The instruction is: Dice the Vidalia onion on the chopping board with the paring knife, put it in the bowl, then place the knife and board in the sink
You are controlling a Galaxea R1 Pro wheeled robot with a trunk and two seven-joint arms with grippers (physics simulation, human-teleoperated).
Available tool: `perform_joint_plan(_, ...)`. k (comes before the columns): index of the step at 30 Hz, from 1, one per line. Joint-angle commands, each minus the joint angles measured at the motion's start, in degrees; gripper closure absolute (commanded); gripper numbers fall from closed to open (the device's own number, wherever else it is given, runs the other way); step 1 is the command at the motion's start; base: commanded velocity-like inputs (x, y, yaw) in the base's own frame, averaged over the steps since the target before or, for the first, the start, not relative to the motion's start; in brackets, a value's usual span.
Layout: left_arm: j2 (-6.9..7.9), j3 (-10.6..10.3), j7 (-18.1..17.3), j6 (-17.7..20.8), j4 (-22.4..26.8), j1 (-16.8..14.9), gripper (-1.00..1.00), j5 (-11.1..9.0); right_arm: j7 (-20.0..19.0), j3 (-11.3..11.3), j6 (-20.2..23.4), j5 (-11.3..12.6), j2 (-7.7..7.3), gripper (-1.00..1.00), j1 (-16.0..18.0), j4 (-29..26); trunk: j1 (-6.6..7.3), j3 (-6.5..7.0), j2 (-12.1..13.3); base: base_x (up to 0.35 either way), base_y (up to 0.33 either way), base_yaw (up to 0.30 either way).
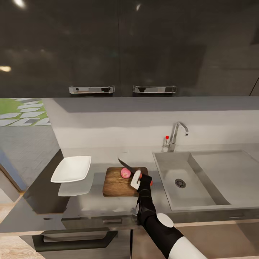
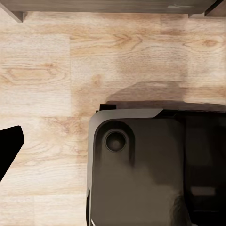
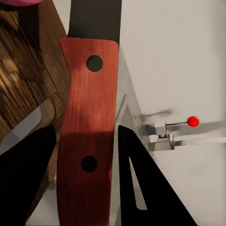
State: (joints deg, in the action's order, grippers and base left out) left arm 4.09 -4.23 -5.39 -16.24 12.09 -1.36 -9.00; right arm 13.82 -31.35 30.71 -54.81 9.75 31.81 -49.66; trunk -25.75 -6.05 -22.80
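The paring knife (image 1: pixel 126 164) slants with its dark blade pointing up-left toward the back wall, over the Vidalia onion (image 1: pixel 125 173) sitting on the chopping board (image 1: pixel 115 183). The right tool (image 1: pixel 138 178) is clamped on its red handle, right of the onion, over the right end of the board.

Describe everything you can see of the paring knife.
The paring knife is small and slim, with a dark pointed blade and a flat red handle bearing two dark round rivet holes. It is held in the right gripper, the black jaws closed on either side of the handle. In the head view the blade slants up and to the left over the chopping board, crossing just above the Vidalia onion; whether the edge touches the onion cannot be told.
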Motion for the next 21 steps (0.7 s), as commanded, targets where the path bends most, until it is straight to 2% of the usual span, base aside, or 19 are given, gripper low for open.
perform_joint_plan(1, 0.04, -0.43, -0.15, -0.19, -0.05, -0.05, -1.00, -0.60, 0.08, -0.18, 0.49, -0.30, -0.01, 1.00, 0.08, 0.17, -0.03, -0.12, -0.12, 0.000, 0.000, 0.000)
perform_joint_plan(21, 0.03, -0.43, -0.13, -0.19, -0.05, -0.05, -1.00, -0.61, 0.07, -0.20, 0.49, -0.30, 0.01, 1.00, 0.07, 0.71, -0.03, -0.12, -0.12, 0.000, 0.000, 0.000)
